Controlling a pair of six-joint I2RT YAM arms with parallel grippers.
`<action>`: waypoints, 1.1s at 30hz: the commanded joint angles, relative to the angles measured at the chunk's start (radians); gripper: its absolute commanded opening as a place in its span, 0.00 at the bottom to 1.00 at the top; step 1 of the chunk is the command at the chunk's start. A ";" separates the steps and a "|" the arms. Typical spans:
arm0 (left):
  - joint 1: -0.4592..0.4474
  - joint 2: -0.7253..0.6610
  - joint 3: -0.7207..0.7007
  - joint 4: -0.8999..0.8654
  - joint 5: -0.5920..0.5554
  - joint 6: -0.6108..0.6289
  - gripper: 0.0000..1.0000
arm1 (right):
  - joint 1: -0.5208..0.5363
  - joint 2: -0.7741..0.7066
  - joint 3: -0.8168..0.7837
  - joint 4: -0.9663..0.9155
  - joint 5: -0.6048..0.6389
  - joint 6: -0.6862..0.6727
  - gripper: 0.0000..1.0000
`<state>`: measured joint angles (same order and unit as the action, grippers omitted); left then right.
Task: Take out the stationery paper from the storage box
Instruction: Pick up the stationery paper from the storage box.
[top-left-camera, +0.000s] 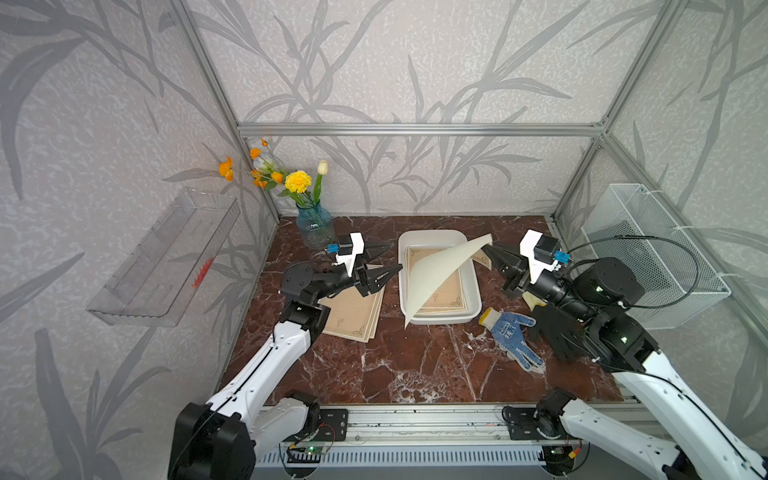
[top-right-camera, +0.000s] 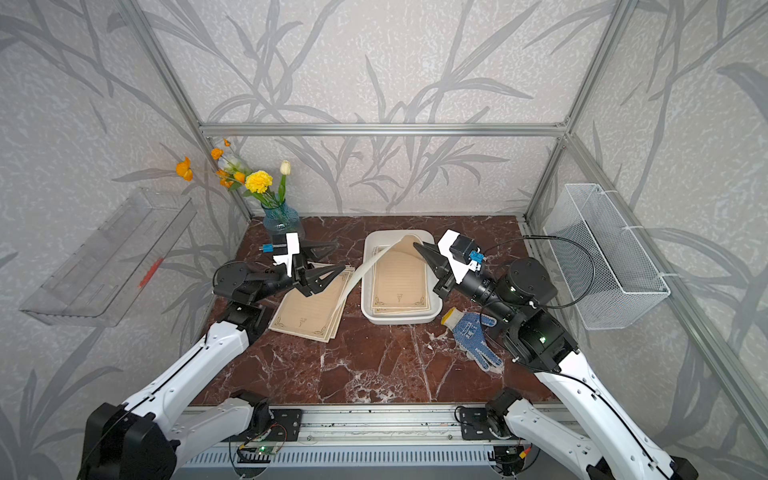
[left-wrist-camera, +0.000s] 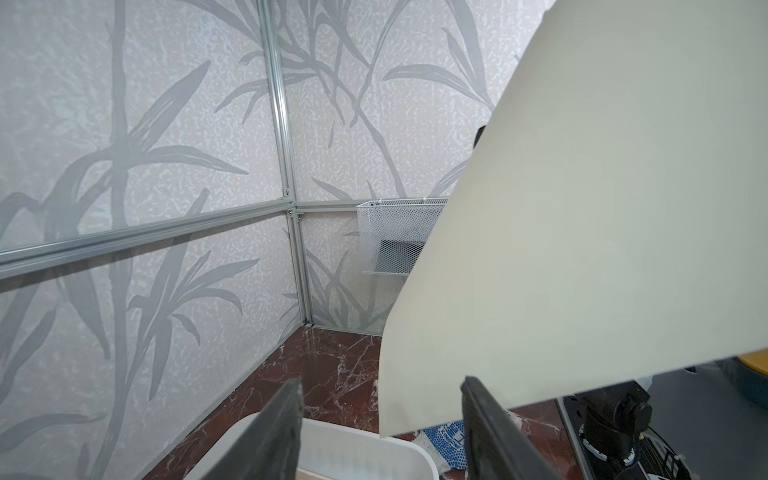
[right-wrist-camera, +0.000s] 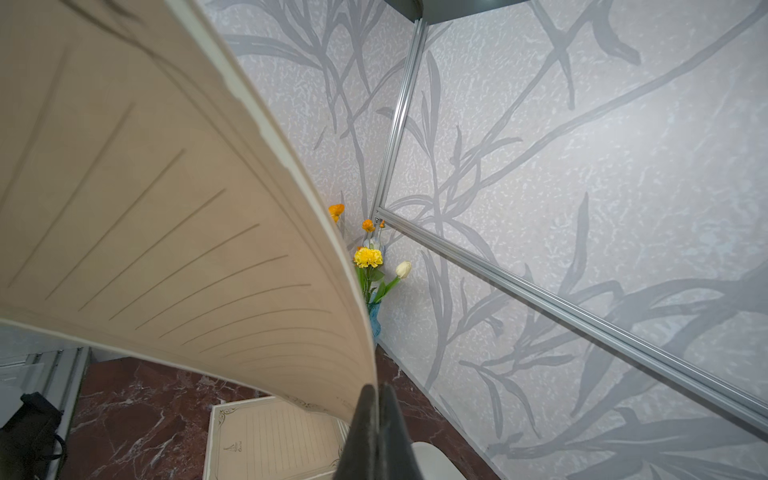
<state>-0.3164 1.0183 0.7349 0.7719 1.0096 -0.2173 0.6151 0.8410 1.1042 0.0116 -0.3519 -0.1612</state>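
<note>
Glove (top-left-camera: 513, 336) beside storage box (top-left-camera: 432, 237); right tool (top-left-camera: 488, 251) pinches lifted sheet (top-left-camera: 440, 274); left tool (top-left-camera: 395, 257) spread.

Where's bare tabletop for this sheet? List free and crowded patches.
Free: the wide marble front, between the storage box and the front rail. Smaller: the back strip between vase and box. Crowded: left of the box, the paper stack under the left arm; right of it, the blue glove and right arm.
</note>
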 joint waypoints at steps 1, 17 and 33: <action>-0.031 -0.063 0.047 -0.121 0.028 0.137 0.60 | 0.003 0.014 0.039 0.045 -0.028 0.080 0.00; -0.044 -0.075 0.093 -0.198 -0.017 0.254 0.60 | 0.003 0.110 0.187 -0.057 -0.157 0.161 0.00; -0.048 -0.136 0.100 -0.045 -0.068 0.067 0.44 | 0.003 0.111 0.122 -0.031 -0.239 0.199 0.00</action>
<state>-0.3599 0.9062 0.8146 0.6674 0.9600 -0.0982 0.6151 0.9588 1.2472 -0.0521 -0.5697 0.0113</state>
